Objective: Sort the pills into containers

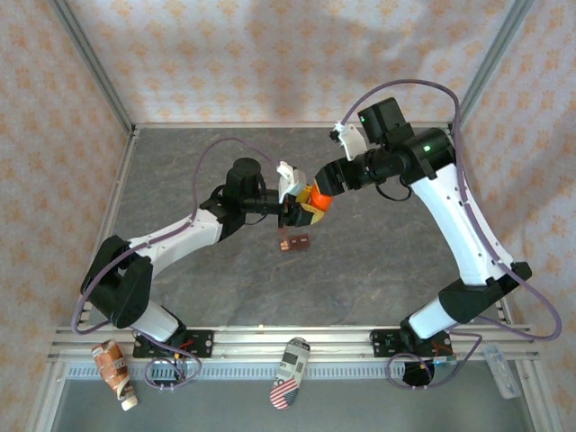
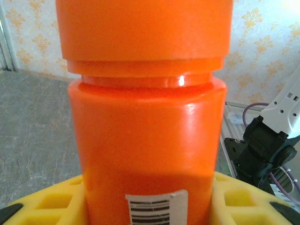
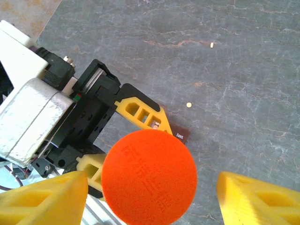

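Perhaps "Tues" on dark box (image 3: pixel 183 134)

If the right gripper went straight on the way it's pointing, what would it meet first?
Most likely the cap of the orange bottle, centred ahead of the right gripper between its open jaws. The left gripper holds that bottle. I can't judge how far off the cap is.

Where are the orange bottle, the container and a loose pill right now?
orange bottle (image 2: pixel 147 140): left wrist view, on its body below the cap.
container (image 1: pixel 294 242): top external view, on its middle.
loose pill (image 3: pixel 189 105): right wrist view, on the speck itself.
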### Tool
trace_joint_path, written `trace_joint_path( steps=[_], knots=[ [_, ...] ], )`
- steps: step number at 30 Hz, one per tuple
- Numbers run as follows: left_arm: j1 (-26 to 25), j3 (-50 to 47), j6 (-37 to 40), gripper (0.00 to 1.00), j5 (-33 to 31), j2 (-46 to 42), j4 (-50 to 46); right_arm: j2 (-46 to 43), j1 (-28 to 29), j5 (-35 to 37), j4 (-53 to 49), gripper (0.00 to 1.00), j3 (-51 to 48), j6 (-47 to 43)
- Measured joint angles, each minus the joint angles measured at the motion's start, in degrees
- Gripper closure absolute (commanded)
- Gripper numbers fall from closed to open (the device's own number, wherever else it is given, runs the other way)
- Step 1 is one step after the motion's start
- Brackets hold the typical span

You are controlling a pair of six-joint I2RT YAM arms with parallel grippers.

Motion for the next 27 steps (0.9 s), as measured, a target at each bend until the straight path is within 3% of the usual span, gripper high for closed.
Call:
trace_joint_path(
  steps=[7,11,13,17,23,27],
  knots=[
    [0.00,0.35,0.04,1.00,0.22,0.00,-0.39,0.72,0.00,0.15,0.04,0.30,-0.26,0.00],
    [0.00,0.37,0.04,1.00,0.39,0.00,-0.52,0.74,0.00,-0.11,0.26,0.39,-0.81,0.07],
    [0.00,0.37,0.04,1.00,0.42,0.00,-0.96,0.74,0.04,-0.72,0.61,0.49,-1.42,0.02],
    [0.07,0.37,0.07,1.00,0.11,-0.02,-2.99,0.63,0.17,-1.53,2.27,0.54,-3.41,0.98],
    [0.04,-0.66,0.09,1.00,-3.54,-0.02,-4.15,-0.63,0.24,-0.35,7.50,0.58,-8.85,6.75],
    [-0.24,-3.85,1.40,1.00,-9.90,-0.39,-1.27,0.13,1.60,3.23,11.45,0.58,-11.74,14.49]
  ],
)
